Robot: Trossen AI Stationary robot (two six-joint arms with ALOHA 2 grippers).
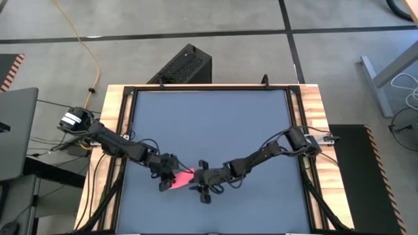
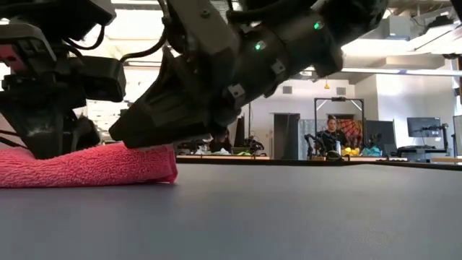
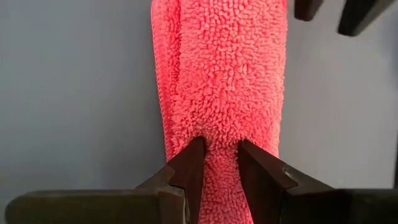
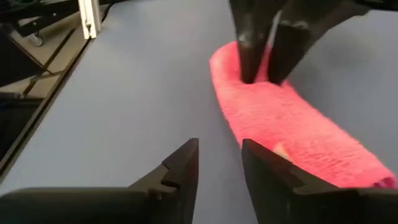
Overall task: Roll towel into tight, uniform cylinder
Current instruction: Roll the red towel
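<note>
Towel (image 1: 182,180) rolled into a pink log, lying near the front of the dark surface (image 1: 209,124).

Left end effector (image 3: 219,163) part open, fingertips on one end of it. Right end effector (image 4: 219,163) just beside the other end, fingers slightly apart, holding nothing.

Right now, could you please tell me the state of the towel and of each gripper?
towel: already rolled into a narrow bundle, lying flat on the table.
left gripper: part open, fingertips on one end of the towel.
right gripper: empty, fingers slightly apart, beside the towel's other end.
</note>
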